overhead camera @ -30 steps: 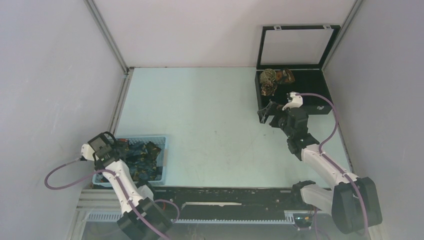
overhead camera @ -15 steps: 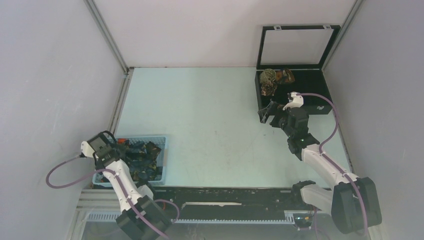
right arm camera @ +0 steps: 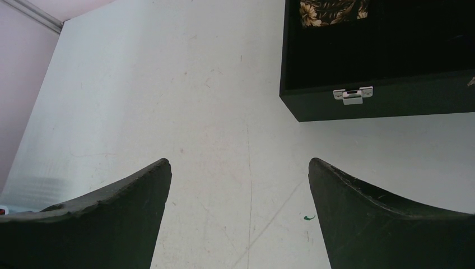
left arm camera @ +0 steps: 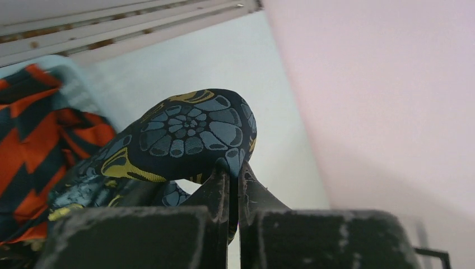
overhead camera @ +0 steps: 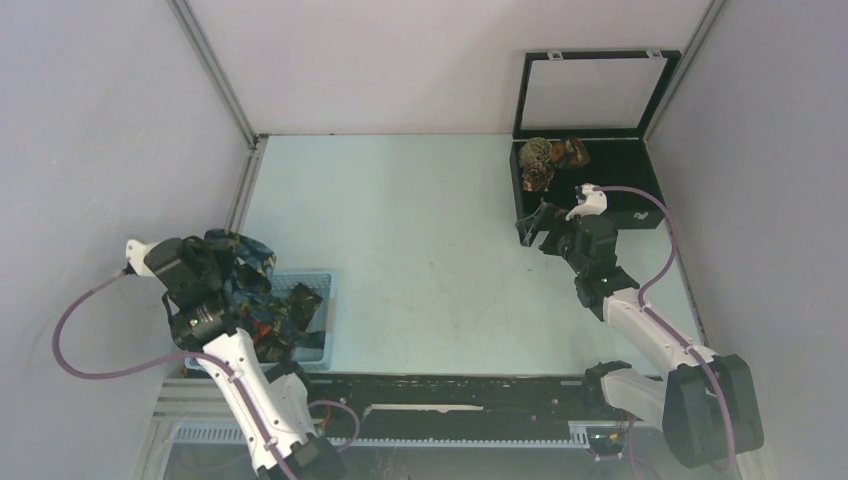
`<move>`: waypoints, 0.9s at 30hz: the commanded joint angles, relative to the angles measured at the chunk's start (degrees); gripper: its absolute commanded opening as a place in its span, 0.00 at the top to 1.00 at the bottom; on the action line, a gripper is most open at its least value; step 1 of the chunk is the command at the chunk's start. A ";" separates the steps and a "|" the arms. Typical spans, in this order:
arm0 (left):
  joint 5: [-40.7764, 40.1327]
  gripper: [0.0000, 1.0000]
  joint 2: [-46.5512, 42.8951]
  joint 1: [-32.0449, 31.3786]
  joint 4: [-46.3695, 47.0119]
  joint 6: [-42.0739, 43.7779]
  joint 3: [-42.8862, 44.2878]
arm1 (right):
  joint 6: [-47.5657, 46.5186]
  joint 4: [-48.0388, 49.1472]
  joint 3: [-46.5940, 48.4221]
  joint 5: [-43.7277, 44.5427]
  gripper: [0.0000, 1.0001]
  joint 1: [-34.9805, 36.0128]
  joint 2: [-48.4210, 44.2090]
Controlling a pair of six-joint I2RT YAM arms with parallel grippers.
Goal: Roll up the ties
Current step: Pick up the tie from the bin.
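My left gripper [overhead camera: 228, 256] is raised above the blue basket [overhead camera: 322, 277] and shut on a dark navy tie [overhead camera: 250, 268] with blue and yellow flower shapes. In the left wrist view the tie's fold [left arm camera: 193, 128] bulges over the closed gripper [left arm camera: 234, 169], and its fabric is pinched between the fingers. An orange-and-black tie [left arm camera: 33, 140] lies below in the basket with other ties [overhead camera: 290, 310]. Rolled ties [overhead camera: 541, 162] sit in the black box [overhead camera: 645, 218]. My right gripper [overhead camera: 533, 226] hovers open over bare table beside that box, holding nothing [right arm camera: 238, 168].
The black box's lid [overhead camera: 592, 92] stands open against the back wall. Its front wall with a metal clasp [right arm camera: 352, 95] is just ahead of the right gripper. The left side wall [left arm camera: 392, 84] is close to the left gripper. A floral roll [right arm camera: 331, 11] shows inside the box.
The left gripper closed on the navy tie in the basket and then lifted it up and toward the left wall. The right arm stayed where it was.
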 commanded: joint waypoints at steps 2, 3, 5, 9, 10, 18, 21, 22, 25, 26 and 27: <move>0.92 1.00 0.46 -7.24 0.18 -2.46 10.70 | -0.02 1.32 2.23 -0.27 0.05 -0.20 0.05; 1.08 1.00 1.49 -9.25 0.13 -2.50 13.48 | -0.02 1.32 2.23 -0.27 0.05 -0.18 0.05; 2.25 1.00 3.10 -12.06 0.15 -2.63 17.36 | -0.02 1.32 2.23 -0.27 0.05 -0.25 0.04; 3.10 1.00 5.13 -17.49 1.45 -3.41 23.16 | -0.02 1.23 2.21 -0.36 0.05 -0.28 0.03; 3.45 1.00 5.71 -18.64 2.11 -3.58 24.21 | -0.02 1.23 2.19 -0.40 0.05 -0.27 0.06; 7.49 1.00 13.57 -30.45 3.95 -2.40 33.58 | -0.04 1.10 2.20 -0.45 0.05 -0.41 0.00; 7.15 1.00 16.31 -35.71 3.99 -1.03 35.40 | -0.02 1.06 2.19 -0.45 0.05 -0.45 -0.04; 7.07 1.00 17.24 -37.23 4.05 -0.80 35.77 | 0.03 1.06 2.15 -0.45 0.05 -0.45 -0.04; 5.39 1.00 19.59 -43.46 4.23 -0.83 36.86 | 0.07 0.82 2.15 -0.32 0.06 -0.48 -0.19; 4.31 1.00 20.14 -45.59 4.48 -0.82 37.33 | 0.15 0.61 2.15 -0.29 0.06 -0.45 -0.35; 3.53 1.00 20.62 -47.68 5.07 -0.95 37.81 | 0.16 0.47 2.15 -0.05 0.06 -0.46 -0.48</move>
